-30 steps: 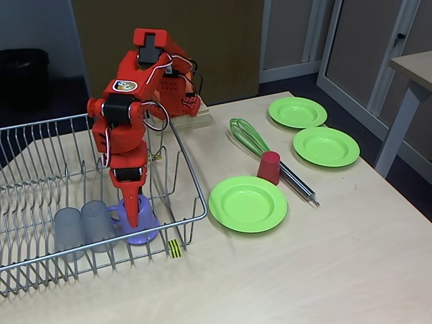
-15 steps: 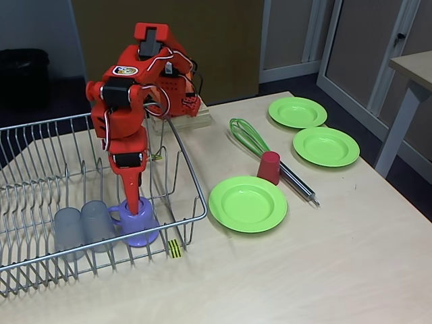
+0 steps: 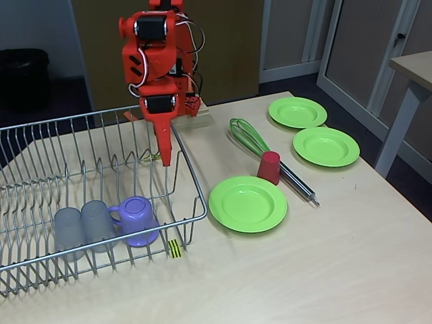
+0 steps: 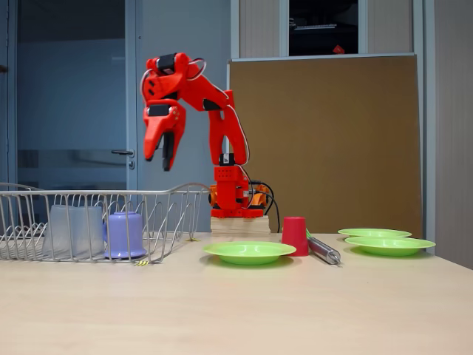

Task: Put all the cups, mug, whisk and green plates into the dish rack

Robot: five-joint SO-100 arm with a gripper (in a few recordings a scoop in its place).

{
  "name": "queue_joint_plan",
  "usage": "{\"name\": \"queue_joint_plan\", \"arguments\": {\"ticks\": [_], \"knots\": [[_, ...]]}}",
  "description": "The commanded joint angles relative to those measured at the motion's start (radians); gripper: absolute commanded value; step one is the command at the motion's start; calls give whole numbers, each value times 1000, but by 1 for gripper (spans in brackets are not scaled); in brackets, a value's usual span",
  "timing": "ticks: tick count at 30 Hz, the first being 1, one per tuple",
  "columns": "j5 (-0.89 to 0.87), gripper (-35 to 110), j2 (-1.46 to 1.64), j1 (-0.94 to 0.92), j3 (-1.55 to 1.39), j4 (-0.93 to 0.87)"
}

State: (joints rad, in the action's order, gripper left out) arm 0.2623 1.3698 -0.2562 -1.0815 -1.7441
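The lavender mug (image 3: 135,219) (image 4: 124,234) stands upside down in the wire dish rack (image 3: 194,185) (image 4: 89,192), beside two grey cups (image 3: 81,228) (image 4: 70,229). My gripper (image 3: 164,154) (image 4: 162,154) hangs above the rack's right side, pointing down, open and holding nothing. On the table to the right, the red cup (image 3: 269,167) (image 4: 294,235) stands upside down against the green whisk (image 3: 248,137), whose silver handle (image 4: 323,250) points toward the table's front. Three green plates lie flat: one near the rack (image 3: 248,202) (image 4: 249,251), and two further right (image 3: 326,146) (image 3: 298,112) (image 4: 389,245).
The arm's base sits on a wooden block (image 3: 192,120) behind the rack's far right corner. A yellow-and-black tag (image 3: 175,248) marks the rack's front rim. Another table (image 3: 413,67) stands off to the right. Bare tabletop (image 3: 304,270) lies in front of the plates.
My gripper has let go of the mug, lifted out of the rack and swung up and right. The mug stays upside down in the rack.
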Motion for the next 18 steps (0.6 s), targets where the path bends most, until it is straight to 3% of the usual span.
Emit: {"name": "queue_joint_plan", "arguments": {"ticks": [1,18], "knots": [[-81,36,140,103,-95,-11],[-756,42,155,634,-449,242]]}}
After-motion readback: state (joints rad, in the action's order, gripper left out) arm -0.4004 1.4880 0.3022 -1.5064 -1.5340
